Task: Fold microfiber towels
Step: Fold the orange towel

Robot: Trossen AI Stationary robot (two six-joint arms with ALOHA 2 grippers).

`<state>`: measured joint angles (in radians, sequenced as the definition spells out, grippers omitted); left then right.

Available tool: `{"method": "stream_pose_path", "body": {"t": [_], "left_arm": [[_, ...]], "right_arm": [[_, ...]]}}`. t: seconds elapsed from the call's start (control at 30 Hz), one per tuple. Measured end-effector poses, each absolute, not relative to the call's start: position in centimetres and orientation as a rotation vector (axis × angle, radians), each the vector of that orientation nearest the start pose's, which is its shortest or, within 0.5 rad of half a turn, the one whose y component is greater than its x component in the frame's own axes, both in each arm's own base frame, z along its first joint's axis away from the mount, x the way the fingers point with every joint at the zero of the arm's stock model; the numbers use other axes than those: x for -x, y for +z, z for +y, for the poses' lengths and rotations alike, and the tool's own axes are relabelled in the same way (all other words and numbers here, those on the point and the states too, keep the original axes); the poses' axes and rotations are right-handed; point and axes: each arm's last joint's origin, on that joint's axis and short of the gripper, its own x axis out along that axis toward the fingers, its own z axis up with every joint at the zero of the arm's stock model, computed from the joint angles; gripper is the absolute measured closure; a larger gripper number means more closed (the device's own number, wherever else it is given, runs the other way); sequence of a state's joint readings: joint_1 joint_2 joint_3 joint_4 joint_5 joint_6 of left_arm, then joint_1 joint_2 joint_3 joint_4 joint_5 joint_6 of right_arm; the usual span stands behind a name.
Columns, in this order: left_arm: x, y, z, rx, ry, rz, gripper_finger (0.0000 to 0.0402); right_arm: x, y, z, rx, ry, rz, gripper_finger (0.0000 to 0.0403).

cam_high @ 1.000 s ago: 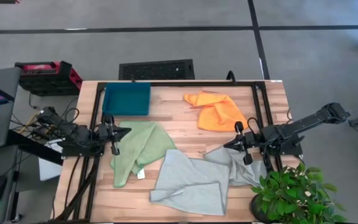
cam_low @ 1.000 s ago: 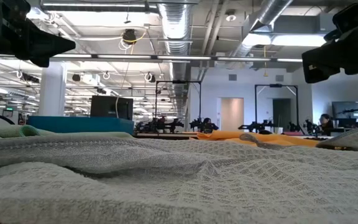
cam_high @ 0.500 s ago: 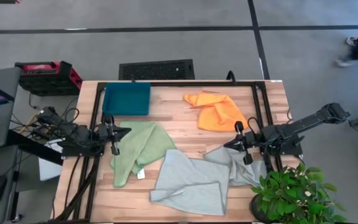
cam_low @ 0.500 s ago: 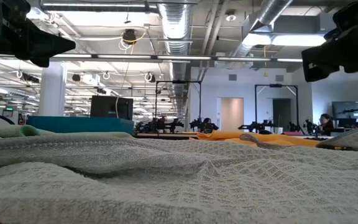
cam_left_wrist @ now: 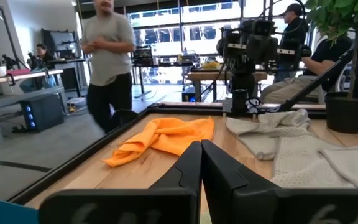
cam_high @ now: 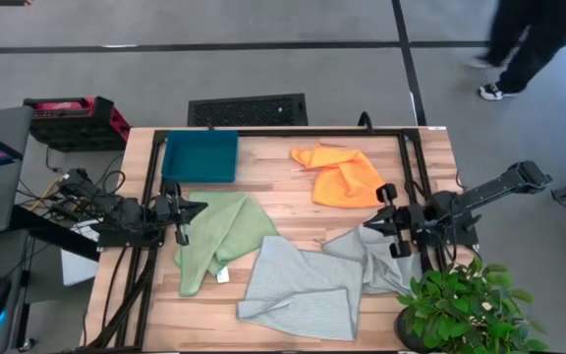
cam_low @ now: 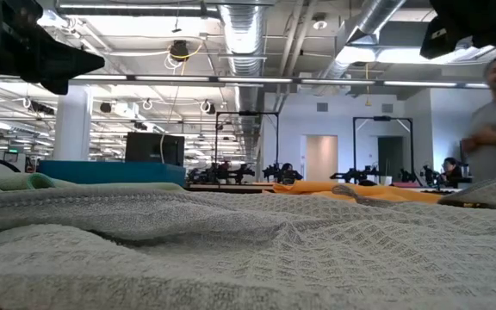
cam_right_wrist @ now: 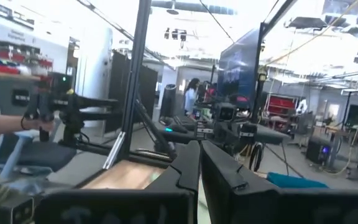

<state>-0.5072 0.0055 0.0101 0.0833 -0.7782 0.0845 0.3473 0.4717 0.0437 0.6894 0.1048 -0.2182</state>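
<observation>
Several microfiber towels lie flat on the wooden table: an orange one (cam_high: 342, 175) at the far right, a light green one (cam_high: 219, 234) with a small white tag at the left, and two pale grey ones (cam_high: 301, 285) (cam_high: 379, 258) overlapping at the near right. My left gripper (cam_high: 200, 207) hovers shut at the table's left edge, pointing level over the green towel's far corner. My right gripper (cam_high: 367, 225) is shut and empty, raised and tipped upward above the smaller grey towel's far edge. It shows high up in the low view (cam_low: 437, 39).
A dark teal tray (cam_high: 201, 157) sits at the far left corner. A potted plant (cam_high: 460, 305) stands at the near right corner beside my right arm. A black frame (cam_high: 413, 167) runs along the table's sides. A person (cam_high: 529, 39) walks past beyond the far right.
My right gripper has risen and tipped its fingers upward, drawing back a little toward the table's right edge and staying shut. The towels have not moved. A person has walked into view beyond the table's far right.
</observation>
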Motion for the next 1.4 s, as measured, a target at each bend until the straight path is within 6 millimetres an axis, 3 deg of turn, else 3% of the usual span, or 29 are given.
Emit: {"method": "stream_pose_path", "body": {"t": [0.27, 0.4, 0.63, 0.87, 1.0, 1.23, 1.4], "left_arm": [[-8.8, 17.5, -2.7, -0.064, 0.204, -0.065, 0.0401], [-8.6, 18.7, -2.7, -0.092, 0.194, -0.091, 0.0401], [-8.4, 21.1, -2.6, -0.116, 0.198, -0.112, 0.0402], [-9.4, 22.9, -3.1, -0.176, 0.194, -0.054, 0.0401], [-10.4, 23.8, -3.6, -0.224, 0.210, -0.002, 0.0401], [-12.7, 25.2, -4.7, -0.291, 0.283, 0.095, 0.0401], [-14.3, 25.3, -5.5, -0.232, 0.285, 0.147, 0.0401]], "right_arm": [[-11.9, 20.2, 4.0, -0.030, 0.237, -0.259, 0.0365], [-11.9, 20.2, 4.0, -0.075, 0.242, -0.255, 0.0365], [-12.0, 20.2, 3.7, 0.021, 0.137, -0.261, 0.0395], [-12.1, 20.1, 3.3, 0.066, -0.008, -0.231, 0.0398], [-12.5, 20.6, 3.4, 0.056, -0.009, -0.115, 0.0397], [-12.9, 23.4, 3.3, -0.009, -0.121, 0.224, 0.0399], [-12.8, 24.4, 3.2, -0.079, -0.182, 0.442, 0.0401]]}}
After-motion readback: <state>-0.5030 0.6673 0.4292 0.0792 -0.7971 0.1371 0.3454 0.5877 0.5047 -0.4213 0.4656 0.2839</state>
